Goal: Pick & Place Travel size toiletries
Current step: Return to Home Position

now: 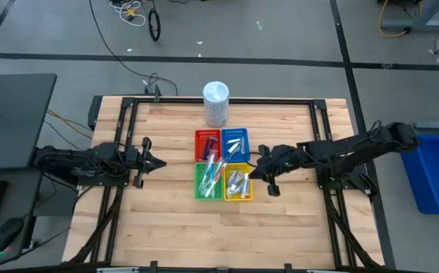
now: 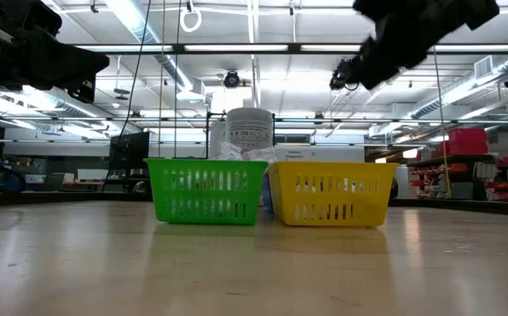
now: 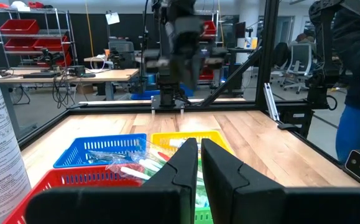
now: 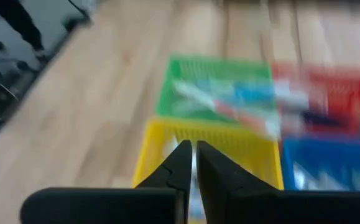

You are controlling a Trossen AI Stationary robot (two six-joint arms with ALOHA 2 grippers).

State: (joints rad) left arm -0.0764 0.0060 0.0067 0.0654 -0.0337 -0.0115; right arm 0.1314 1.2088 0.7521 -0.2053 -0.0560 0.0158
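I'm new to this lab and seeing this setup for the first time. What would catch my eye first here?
Four bright trays, red, blue, green and yellow, sit packed in a square at the middle of the table, with small toiletries lying in them. A tall white tub stands just behind them. The right gripper hangs shut, raised by the yellow tray's right side; the left gripper waits shut at the table's left.
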